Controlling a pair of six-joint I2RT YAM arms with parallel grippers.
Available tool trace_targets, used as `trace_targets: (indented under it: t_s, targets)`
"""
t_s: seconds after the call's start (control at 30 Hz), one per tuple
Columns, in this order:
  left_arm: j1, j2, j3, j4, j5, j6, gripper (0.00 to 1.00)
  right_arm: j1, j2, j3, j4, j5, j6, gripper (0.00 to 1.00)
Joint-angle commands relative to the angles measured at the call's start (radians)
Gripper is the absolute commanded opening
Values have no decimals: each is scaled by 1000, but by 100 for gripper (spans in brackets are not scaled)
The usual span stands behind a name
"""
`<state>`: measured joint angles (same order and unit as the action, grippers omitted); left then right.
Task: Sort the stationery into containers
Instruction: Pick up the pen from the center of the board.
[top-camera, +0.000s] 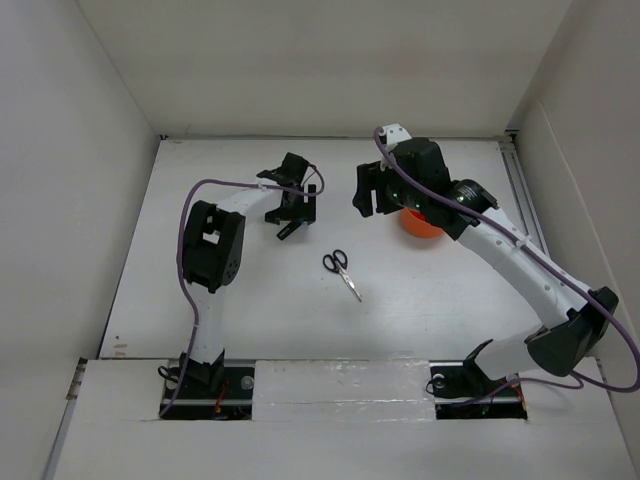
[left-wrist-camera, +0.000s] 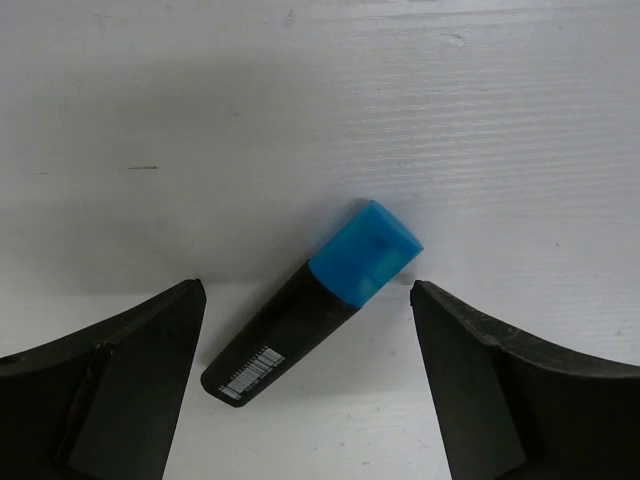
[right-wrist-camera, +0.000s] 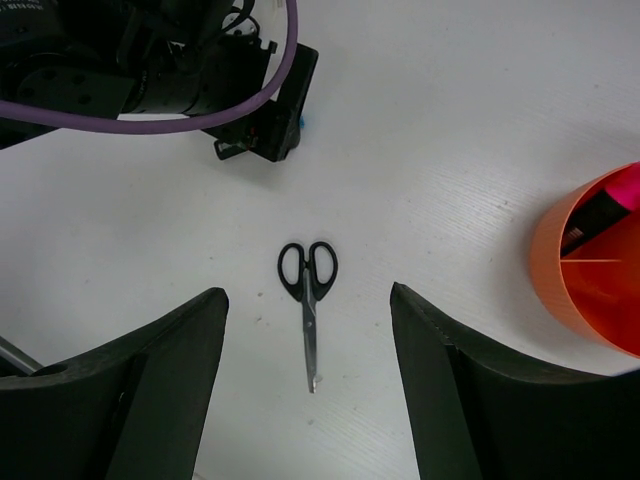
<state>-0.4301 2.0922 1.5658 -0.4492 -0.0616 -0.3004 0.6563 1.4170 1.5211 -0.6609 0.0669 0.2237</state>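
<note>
Straddling the blue-capped black marker (left-wrist-camera: 300, 325) with left gripper (left-wrist-camera: 307, 287) open, empty; likely light, stiff, slick, favouring a mid-barrel pinch.

Scissors (top-camera: 342, 273) at table (top-camera: 450, 310) centre, tub (top-camera: 422, 226) behind-right of them, marker (left-wrist-camera: 300, 330) behind-left, beneath left gripper (left-wrist-camera: 308, 292)

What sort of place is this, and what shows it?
Probably a robotics lab test cell: plain white walls box in a white table, a left arm and a right arm are bolted at its near edge, and scissors and an orange tub sit on it.
</note>
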Motion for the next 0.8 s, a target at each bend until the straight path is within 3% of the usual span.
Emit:
trace_targets:
  t_s: [0.0,0.27,0.53,0.67,0.77]
  targets:
    - [1,-12,31,-40,-56,4,80,17,-27,-6,4,4,-12,72]
    - [-19,57,65,-82,-92,-5,74,28,-36,4,4,4,-12,72]
    - [-29,77,85,-104,-136,-14,74,37,-70,-28,4,-6,-12,72]
    - [-29,98,96,-114,-136,-23,69,37,-79,-29,4,4,-12,72]
    - [-38,109,96,-114,-127,-23,58,37,-90,-29,-5,4,-12,72]
